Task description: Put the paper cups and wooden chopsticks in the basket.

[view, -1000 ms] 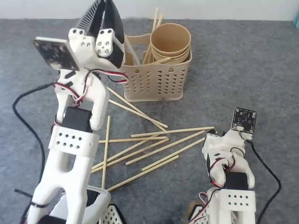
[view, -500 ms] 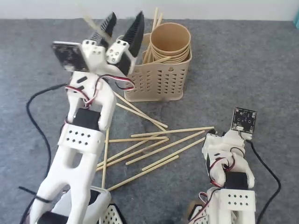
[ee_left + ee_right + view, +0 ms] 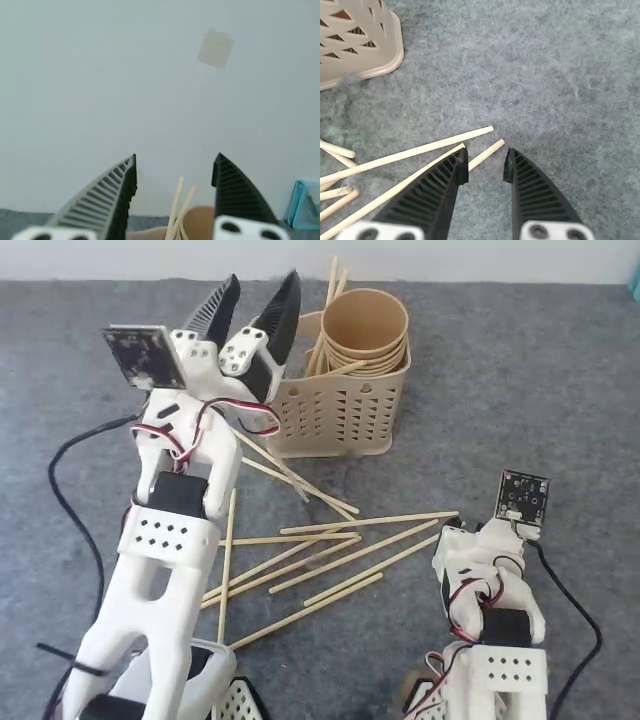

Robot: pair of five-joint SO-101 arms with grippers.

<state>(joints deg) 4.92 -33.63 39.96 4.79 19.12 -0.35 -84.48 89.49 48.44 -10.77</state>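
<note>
A beige slotted basket (image 3: 340,415) stands at the back of the grey mat, with stacked paper cups (image 3: 366,328) and a few chopsticks (image 3: 333,288) upright in it. Several wooden chopsticks (image 3: 330,548) lie scattered on the mat in front of it. My left gripper (image 3: 256,298) is raised just left of the basket, open and holding nothing. In the left wrist view it (image 3: 176,157) points at the wall, with chopstick tips (image 3: 179,206) and a cup rim (image 3: 200,220) below. My right gripper (image 3: 485,152) hangs low over the mat, open, with a chopstick end (image 3: 487,150) lying between its tips.
The right arm (image 3: 485,585) sits folded at the front right, and the left arm's base (image 3: 150,640) at the front left with a black cable (image 3: 60,510) beside it. A blue box (image 3: 306,205) stands off at the far right. Bare mat (image 3: 530,390) lies right of the basket.
The left gripper, shut a second ago above the basket's left side, has opened and leaned right. A blurred chopstick seen at its fingers half a second ago is gone. The right arm kept still.
</note>
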